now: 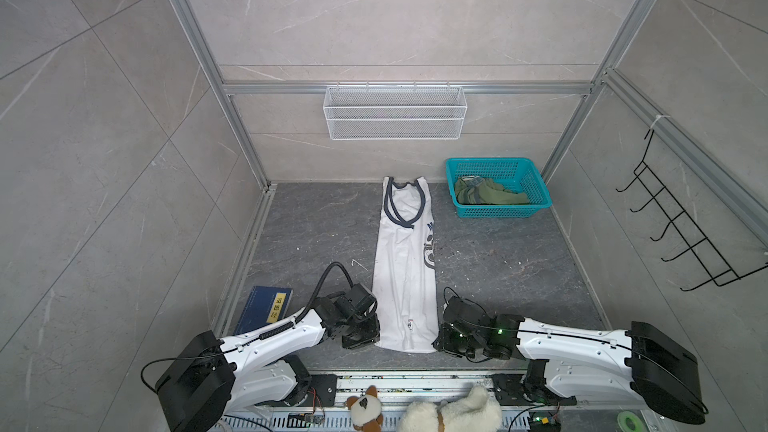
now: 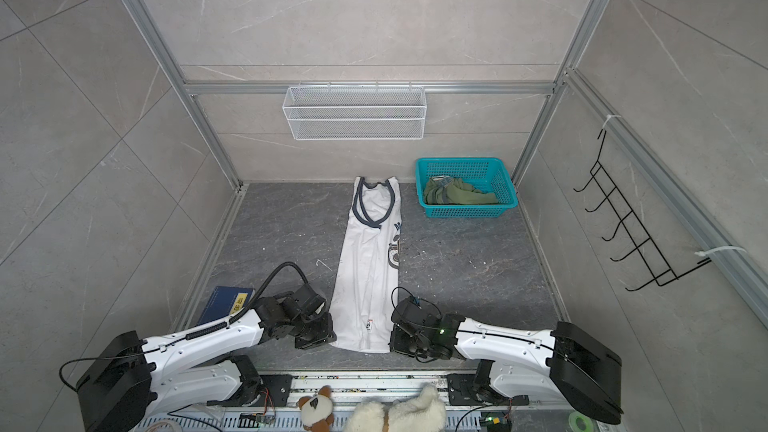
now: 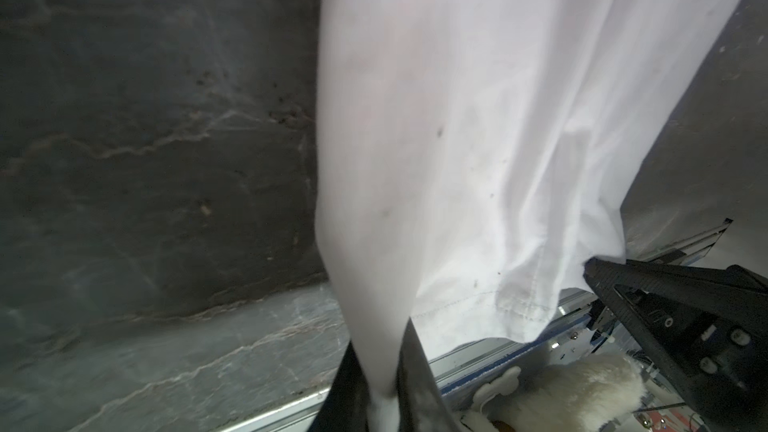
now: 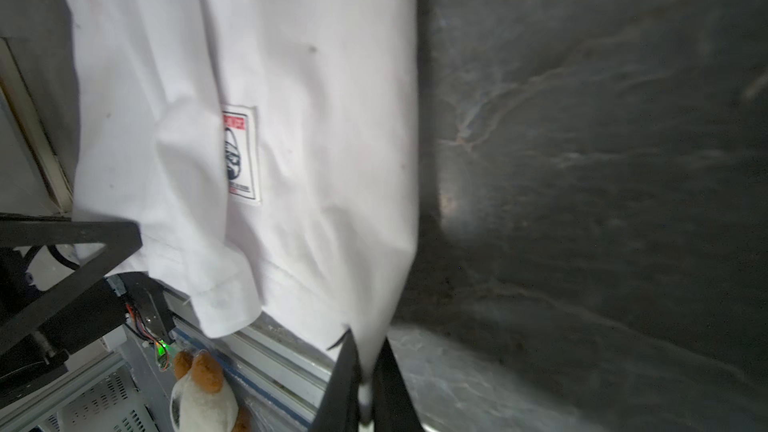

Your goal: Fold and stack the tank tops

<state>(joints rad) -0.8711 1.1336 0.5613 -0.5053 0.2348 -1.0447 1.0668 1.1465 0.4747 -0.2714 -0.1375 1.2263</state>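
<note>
At the far left of the dark stone-patterned counter (image 1: pixel 316 234), a blue book (image 1: pixel 264 309) lies flat near the front corner. Just to its right, the left gripper (image 1: pixel 369 340) is low at the near-left corner of the white tank top (image 1: pixel 405 276). The left wrist view shows its jaws narrow and pinched on that corner (image 3: pixel 380 371), with white cloth running up out of them.

The white tank top is folded lengthwise into 1 long, narrow strip in the middle of the counter. Its navy-trimmed neckline lies at the far end by the back wall and its hem at the front edge. Part of the badge print shows along its right side.

The right gripper (image 1: pixel 441 342) is at the near-right corner of the hem. In the right wrist view its jaws are likewise nearly closed on the cloth (image 4: pixel 365 380), close to a small sewn label.

Farther right, in the back corner, a teal basket (image 1: pixel 498 213) holds the olive green tank top (image 1: pixel 492 196), crumpled and unfolded, well apart from the white one.
</note>
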